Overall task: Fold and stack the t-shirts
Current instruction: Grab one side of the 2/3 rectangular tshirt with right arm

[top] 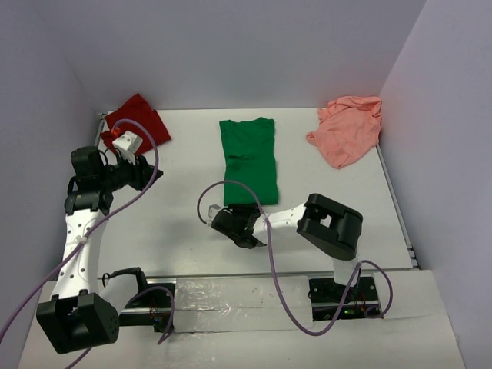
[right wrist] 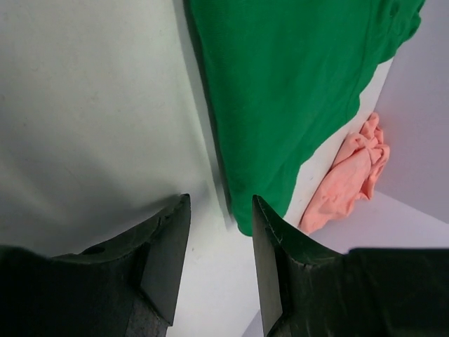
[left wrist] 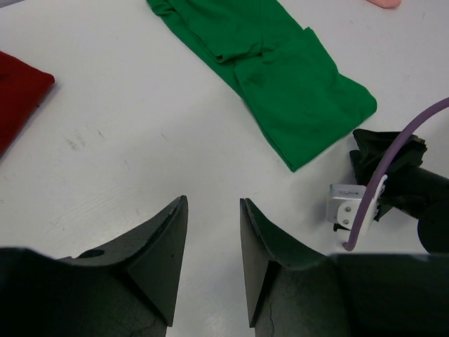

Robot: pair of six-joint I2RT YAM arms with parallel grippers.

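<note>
Hovering at the near hem of the green t-shirt (top: 247, 157), folded lengthwise mid-table, the right gripper (right wrist: 221, 210) gapes empty, as does the left gripper (left wrist: 214, 210), raised near the red t-shirt; the red t-shirt (top: 138, 117) and pink t-shirt (top: 347, 129) lie apparently unfolded, nothing stacked.

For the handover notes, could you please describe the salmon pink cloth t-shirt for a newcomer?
On the white table, look to the far right corner. The salmon pink cloth t-shirt lies crumpled there. The bright green cloth t-shirt lies flat mid-table; the dark red cloth t-shirt sits far left.
</note>
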